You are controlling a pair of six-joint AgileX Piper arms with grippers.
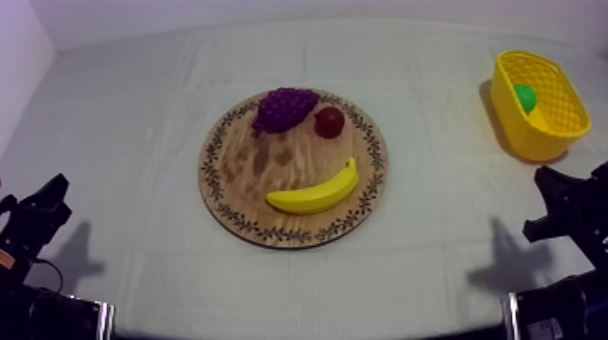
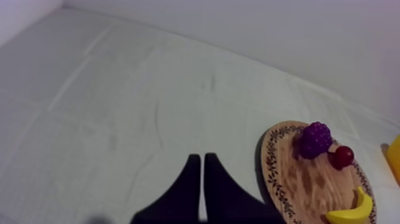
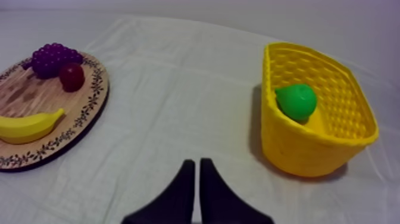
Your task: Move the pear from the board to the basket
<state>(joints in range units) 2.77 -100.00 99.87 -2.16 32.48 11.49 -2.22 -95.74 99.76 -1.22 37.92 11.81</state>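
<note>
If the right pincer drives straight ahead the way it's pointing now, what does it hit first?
Likely nothing: the right pincer, shut, points along bare cloth through the gap between the board and the basket with the pear. The way looks free as far as shown, though depth is unclear.

Table cloth (image 1: 434,262), seemingly creased, carries wooden board (image 1: 291,174) and yellow basket (image 1: 519,132).

Place: robot lab bench.
Surface: cloth-draped table (image 1: 136,118).
Backdrop: bare pale wall (image 2: 268,30).
Props: toy banana (image 1: 312,192), grapes (image 1: 284,107) on a wooden board (image 1: 262,172).
Rig: left arm (image 1: 36,217), right arm (image 1: 565,203).
</note>
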